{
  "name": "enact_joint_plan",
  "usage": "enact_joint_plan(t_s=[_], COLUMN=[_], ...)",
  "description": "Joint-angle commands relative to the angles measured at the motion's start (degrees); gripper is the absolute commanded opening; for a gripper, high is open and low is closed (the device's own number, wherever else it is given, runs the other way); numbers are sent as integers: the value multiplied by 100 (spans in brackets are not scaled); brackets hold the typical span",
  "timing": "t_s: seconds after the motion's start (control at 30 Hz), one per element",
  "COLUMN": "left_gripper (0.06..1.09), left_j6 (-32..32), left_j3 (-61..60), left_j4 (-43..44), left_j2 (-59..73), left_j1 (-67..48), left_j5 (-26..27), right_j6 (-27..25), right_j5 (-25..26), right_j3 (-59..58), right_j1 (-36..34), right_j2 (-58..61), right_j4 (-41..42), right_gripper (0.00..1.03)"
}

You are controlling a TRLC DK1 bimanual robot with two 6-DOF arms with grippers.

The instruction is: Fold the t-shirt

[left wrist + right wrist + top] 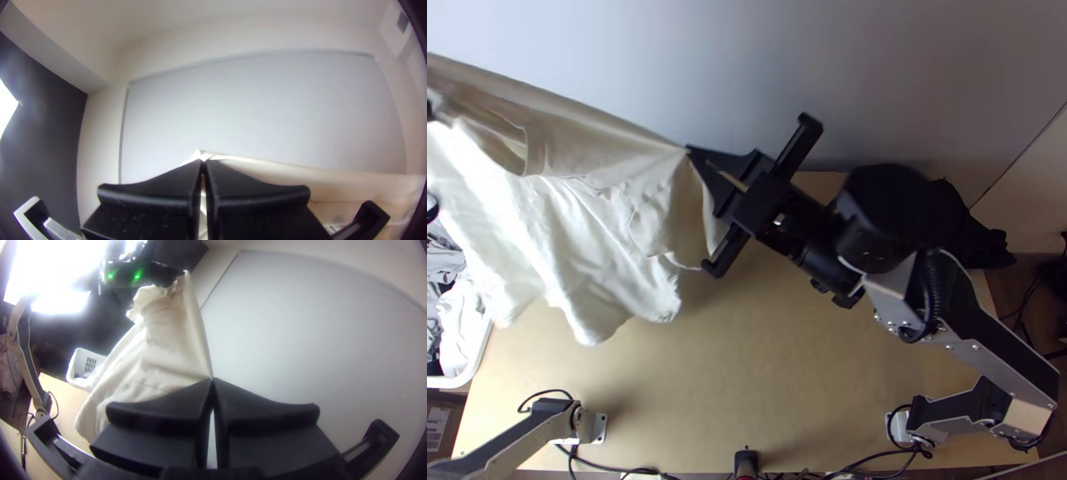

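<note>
Up at ten o'clock, the cream t-shirt hangs over the worktop, stretched between left gripper and right gripper, both jaws clamped on its fabric. No finished fold; laying out and folding remain.

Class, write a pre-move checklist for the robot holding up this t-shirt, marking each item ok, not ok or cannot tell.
1. Right gripper pinches the shirt: ok.
2. Left gripper pinches it too: ok.
3. Upper edge pulled taut between them: ok, nearly straight.
4. Shirt spread flat on the table: not ok, it hangs in creases.
5. Lower edge clear of the basket: cannot tell, they overlap in view.
</note>
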Motion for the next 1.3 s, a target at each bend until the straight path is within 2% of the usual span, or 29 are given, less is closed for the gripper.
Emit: enact_joint_plan(t_s=[0.0, 0.17, 0.33, 0.63, 0.97, 1.27], left_gripper=[9, 9, 9, 9, 9, 10], left_j6=[-39, -30, -39, -56, -399, -803], left_j3=[-279, -613, -1114, -1571, -833, -323], left_j4=[539, 741, 1031, 1646, 1708, 1708], left_j2=[953, 1815, 2465, 3634, 4961, 5787], left_j1=[-470, -1243, -1937, -2983, -3475, -3915], left_j5=[15, 6, 15, 15, 15, 24], right_j6=[535, 1027, 1502, 1652, 1801, 1994], right_j5=[-77, -587, -1026, -1369, -1676, -1958], right_j3=[-460, -1550, -2807, -4362, -5575, -6199], right_j1=[23, -338, -1023, -1788, -2140, -2359], right_j2=[-61, -447, -948, -1669, -2328, -2557], right_j4=[-663, -1235, -1226, -980, -1182, -1604], right_gripper=[3, 3, 3, 3, 3, 3])
